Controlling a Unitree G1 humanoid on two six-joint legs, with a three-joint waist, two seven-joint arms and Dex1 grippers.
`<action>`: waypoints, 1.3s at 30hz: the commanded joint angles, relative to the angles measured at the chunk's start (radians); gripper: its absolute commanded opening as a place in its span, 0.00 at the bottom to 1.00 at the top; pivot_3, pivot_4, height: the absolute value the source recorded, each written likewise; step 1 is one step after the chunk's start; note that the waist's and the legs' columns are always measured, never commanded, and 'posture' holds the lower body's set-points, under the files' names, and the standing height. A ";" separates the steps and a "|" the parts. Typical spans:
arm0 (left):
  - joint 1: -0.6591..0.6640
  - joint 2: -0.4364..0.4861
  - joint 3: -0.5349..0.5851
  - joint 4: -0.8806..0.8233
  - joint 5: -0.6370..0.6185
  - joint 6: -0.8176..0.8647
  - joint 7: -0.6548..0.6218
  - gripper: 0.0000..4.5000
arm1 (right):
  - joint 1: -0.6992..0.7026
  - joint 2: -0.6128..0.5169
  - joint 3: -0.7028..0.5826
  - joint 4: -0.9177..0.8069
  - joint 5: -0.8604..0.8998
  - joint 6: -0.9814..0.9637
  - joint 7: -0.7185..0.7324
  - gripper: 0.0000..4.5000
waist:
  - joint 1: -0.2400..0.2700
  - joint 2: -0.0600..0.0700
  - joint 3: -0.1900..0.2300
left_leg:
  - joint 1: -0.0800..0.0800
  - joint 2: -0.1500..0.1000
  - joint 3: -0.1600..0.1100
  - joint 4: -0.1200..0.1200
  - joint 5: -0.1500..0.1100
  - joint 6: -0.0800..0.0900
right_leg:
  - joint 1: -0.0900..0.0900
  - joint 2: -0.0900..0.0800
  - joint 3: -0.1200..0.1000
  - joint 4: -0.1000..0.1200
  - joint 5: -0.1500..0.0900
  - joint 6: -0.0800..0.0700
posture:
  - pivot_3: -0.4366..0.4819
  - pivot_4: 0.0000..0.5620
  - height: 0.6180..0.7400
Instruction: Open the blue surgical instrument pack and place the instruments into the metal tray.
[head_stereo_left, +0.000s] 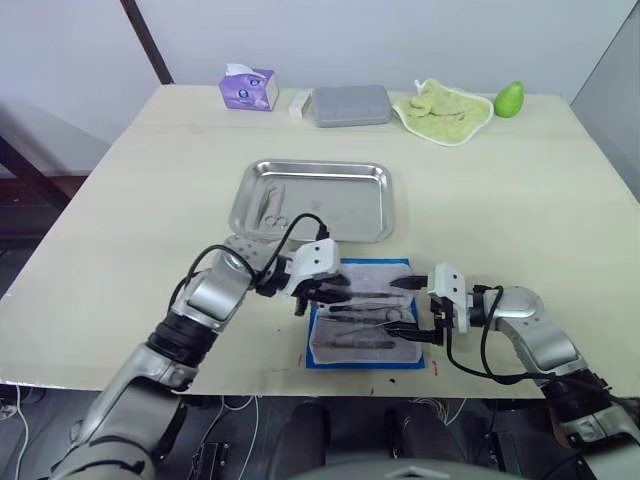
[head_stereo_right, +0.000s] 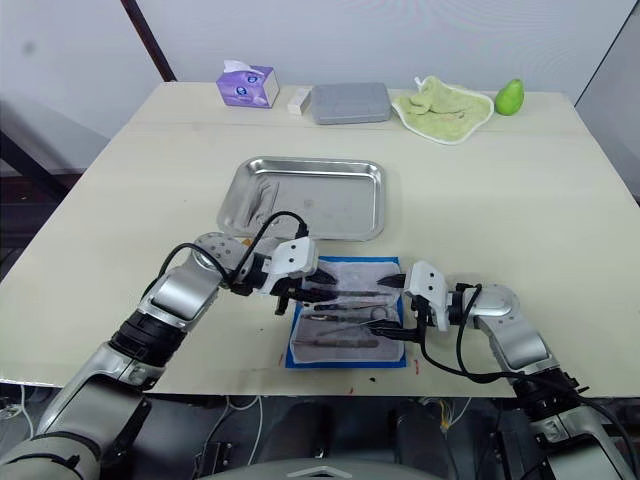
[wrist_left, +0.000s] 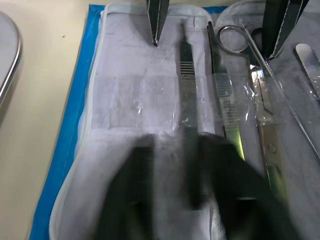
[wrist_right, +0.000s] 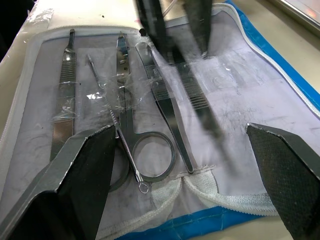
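Pack (head_stereo_left: 365, 330) lies unzipped just in front of the metal tray (head_stereo_left: 312, 200), instruments (wrist_right: 150, 125) on its lining. Left gripper (head_stereo_left: 330, 292) straddles a scalpel handle, grip unclear; right gripper (wrist_right: 185, 160) spread wide, empty.

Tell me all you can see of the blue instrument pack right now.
The blue surgical instrument pack lies open and flat near the table's front edge, just in front of the metal tray. It looks like fabric: a bright blue border and a pale grey-white lining edged with white trim. Slender metal instruments, scissors among them, lie side by side in it under clear plastic strips. The left hand and the open right hand hover over it from either side.
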 joint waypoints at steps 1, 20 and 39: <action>-0.001 -0.003 -0.032 0.029 0.032 -0.020 -0.008 0.01 | 0.030 -0.015 0.028 0.060 -0.046 0.057 -0.016 1.00 | 0.000 0.000 0.000 | 0.000 0.000 0.000 0.000 0.000 0.000 | 0.000 0.000 0.000 0.000 0.000 0.000 | 0.48 0.27 1.00; -0.081 0.066 -0.025 -0.053 0.048 0.094 -0.088 0.01 | 0.015 -0.009 0.065 0.084 -0.074 0.059 -0.023 1.00 | -0.005 0.000 0.000 | 0.000 0.001 0.000 0.000 0.000 0.000 | 0.000 0.001 0.000 0.000 0.000 0.000 | 0.48 0.27 1.00; -0.039 0.217 0.041 -0.170 -0.012 0.180 -0.149 0.01 | 0.011 -0.009 0.081 0.089 -0.075 0.058 -0.022 1.00 | -0.023 0.000 0.000 | 0.000 0.001 -0.001 0.000 0.000 0.000 | 0.000 0.002 0.000 0.000 0.000 -0.001 | 0.48 0.27 1.00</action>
